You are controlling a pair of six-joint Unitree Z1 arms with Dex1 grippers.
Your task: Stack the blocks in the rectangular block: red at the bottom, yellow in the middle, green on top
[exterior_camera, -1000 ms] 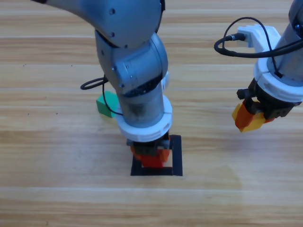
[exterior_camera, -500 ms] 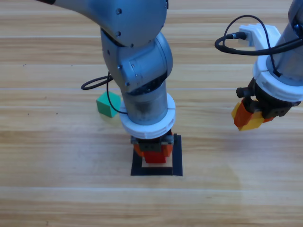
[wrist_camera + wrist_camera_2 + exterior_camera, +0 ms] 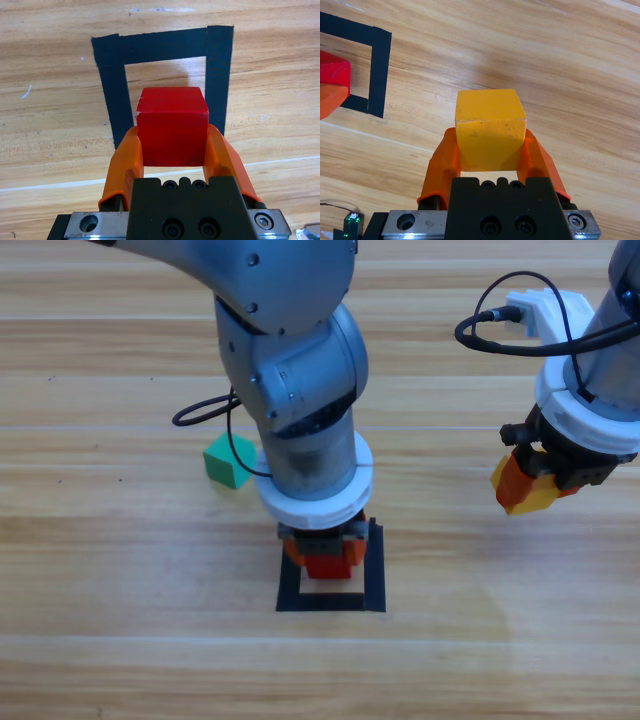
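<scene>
My left gripper is shut on the red cube and holds it over the middle and far part of the black tape square. The left wrist view shows the red cube between both orange jaws, with the tape square just beyond it. At the right of the table my right gripper is shut on the yellow cube and hangs above the wood. The teal-green cube lies on the table left of the left arm.
The left arm's grey body covers the middle of the table and part of the tape square. A black cable loops beside the green cube. Another cable arcs over the right wrist.
The left arm has shifted slightly right and towards the far side, carrying the red cube with it over the tape square. The right arm has held still with the yellow cube.
</scene>
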